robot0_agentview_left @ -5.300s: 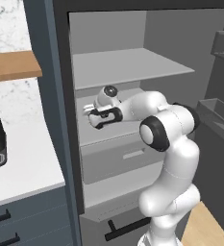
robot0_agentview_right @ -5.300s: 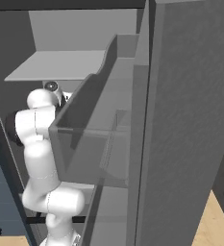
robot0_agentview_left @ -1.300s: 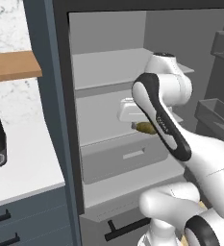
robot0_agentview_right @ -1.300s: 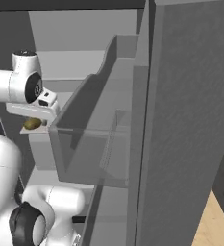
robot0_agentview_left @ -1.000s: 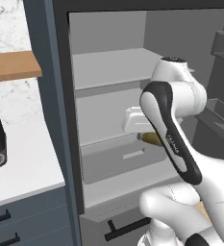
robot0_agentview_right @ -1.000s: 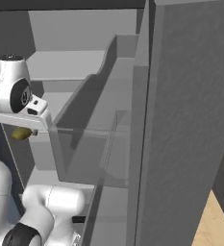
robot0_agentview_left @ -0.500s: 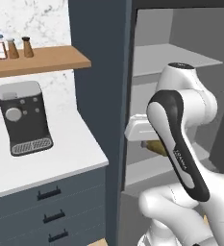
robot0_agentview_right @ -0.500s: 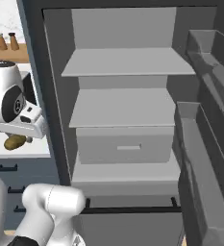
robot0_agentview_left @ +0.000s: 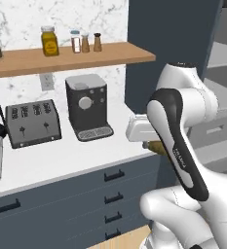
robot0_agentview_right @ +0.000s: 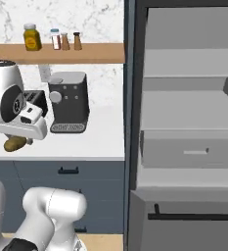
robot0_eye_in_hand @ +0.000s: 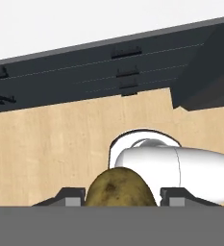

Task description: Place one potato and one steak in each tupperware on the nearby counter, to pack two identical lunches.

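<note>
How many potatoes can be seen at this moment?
1. The potato sits between the gripper's fingers, carried in front of the counter beside the drawers. A second one may be out of view; only part of one tupperware shows to check.

A: Base turned off the fridge; views swung left onto the worktop (robot0_agentview_left: pixel 61 158).

B: The tool (robot0_agentview_right: pixel 18 143), formerly inside the fridge, now carries the potato (robot0_agentview_right: pixel 14 143) before the worktop's front edge.

Yellow-brown potato (robot0_eye_in_hand: pixel 120 188) apparently clamped in gripper (robot0_eye_in_hand: pixel 120 194), above counter (robot0_agentview_left: pixel 61 158) edge.
</note>
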